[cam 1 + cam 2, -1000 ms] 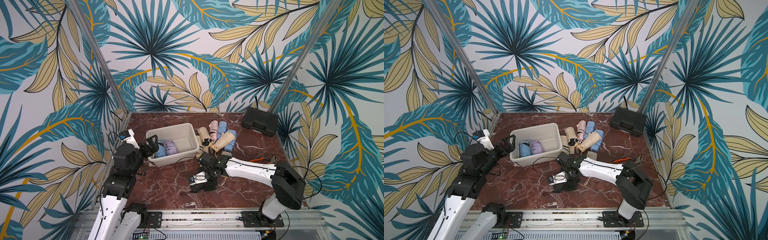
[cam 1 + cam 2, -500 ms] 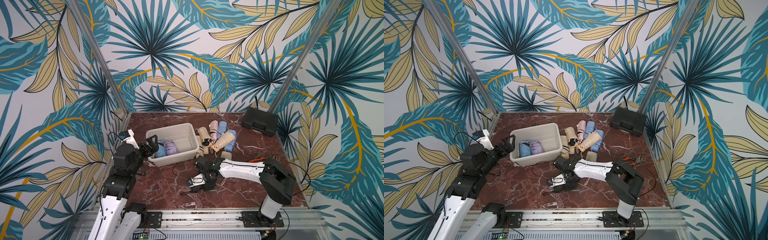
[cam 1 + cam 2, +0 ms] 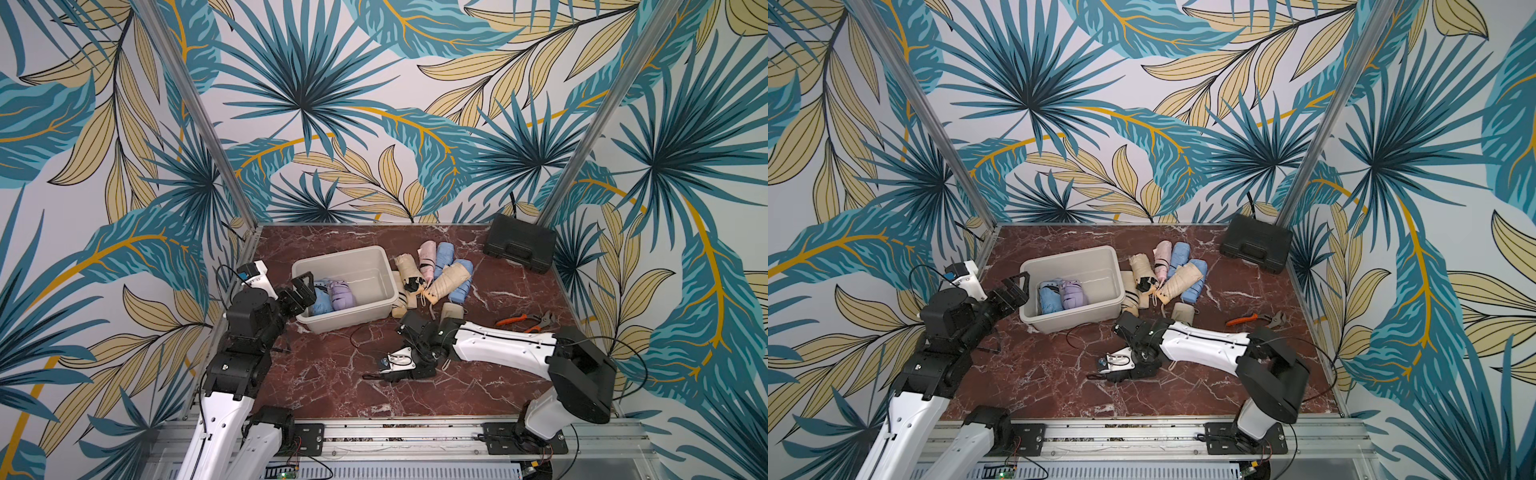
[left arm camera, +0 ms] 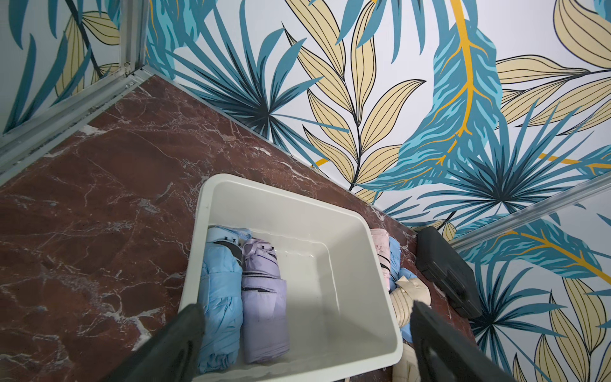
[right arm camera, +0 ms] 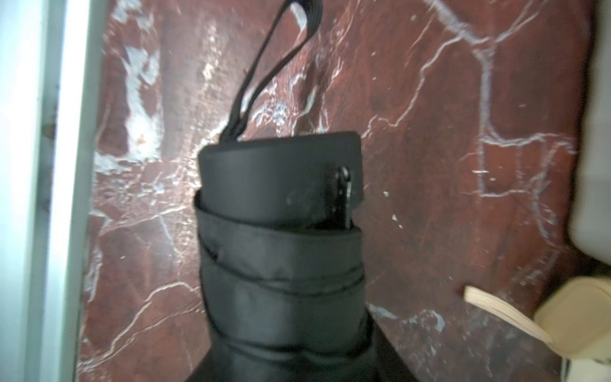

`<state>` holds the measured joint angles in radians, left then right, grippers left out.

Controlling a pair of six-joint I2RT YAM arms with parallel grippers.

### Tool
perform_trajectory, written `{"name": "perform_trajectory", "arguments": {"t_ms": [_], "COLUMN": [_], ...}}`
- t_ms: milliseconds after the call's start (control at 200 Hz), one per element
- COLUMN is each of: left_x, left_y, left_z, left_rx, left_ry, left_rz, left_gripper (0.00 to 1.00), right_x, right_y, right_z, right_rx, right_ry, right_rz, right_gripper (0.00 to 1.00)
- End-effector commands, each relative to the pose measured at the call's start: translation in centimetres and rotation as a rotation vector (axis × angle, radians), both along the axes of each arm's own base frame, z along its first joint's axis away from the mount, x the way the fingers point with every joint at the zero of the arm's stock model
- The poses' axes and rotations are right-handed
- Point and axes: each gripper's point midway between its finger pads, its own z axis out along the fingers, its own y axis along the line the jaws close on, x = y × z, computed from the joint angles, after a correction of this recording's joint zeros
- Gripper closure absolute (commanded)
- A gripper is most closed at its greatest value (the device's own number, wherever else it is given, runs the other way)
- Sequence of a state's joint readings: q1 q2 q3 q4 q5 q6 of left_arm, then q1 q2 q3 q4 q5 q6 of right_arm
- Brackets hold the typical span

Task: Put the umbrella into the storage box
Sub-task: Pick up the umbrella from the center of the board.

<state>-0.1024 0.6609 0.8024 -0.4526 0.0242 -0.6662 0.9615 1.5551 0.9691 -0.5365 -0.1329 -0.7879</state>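
Two umbrellas (image 3: 343, 293) are stowed in the storage box (image 3: 353, 318); a pile (image 3: 441, 276) is left outside. The right gripper (image 3: 411, 370) is set at a black umbrella (image 5: 281, 271), its closure not discernible. The left gripper (image 4: 307, 309) is held spread.

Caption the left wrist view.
Blue umbrella and lilac umbrella lie side by side in the storage box.

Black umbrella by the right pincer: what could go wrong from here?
The strap loop of the black umbrella lies loose and might catch the storage box rim. The open left pincer hovers at the box's left end, so the arms could collide. Blue umbrella and lilac umbrella fill that end; aim for the bare half.
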Motion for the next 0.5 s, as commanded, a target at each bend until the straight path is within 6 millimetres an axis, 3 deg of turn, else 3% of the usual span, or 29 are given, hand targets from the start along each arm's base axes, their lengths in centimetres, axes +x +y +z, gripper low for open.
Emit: {"name": "perform_trajectory", "arguments": {"t_ms": [0, 175, 366, 496], "left_x": [-0.3, 0.3, 1.5, 1.5], "left_y": [0.9, 1.4, 1.9, 2.1], "left_z": [-0.5, -1.7, -4.0, -4.4], "left_rx": [0.016, 0.004, -0.044, -0.014], "left_ry": [0.014, 0.043, 0.118, 0.151], "left_rz": [0.034, 0.036, 0.01, -0.004], "left_gripper": [0.0, 0.01, 0.06, 0.09], "right_x": [-0.9, -0.7, 2.9, 6.6], "right_y": [1.9, 3.9, 6.6, 7.1], "right_z": [5.1, 12.1, 21.4, 24.0], "right_rx": [0.238, 0.567, 0.974, 1.015], "right_ry": [0.019, 0.05, 0.169, 0.254], "right_rz": [-0.077, -0.224, -0.545, -0.85], "right_gripper": [0.64, 0.66, 0.7, 0.73]}}
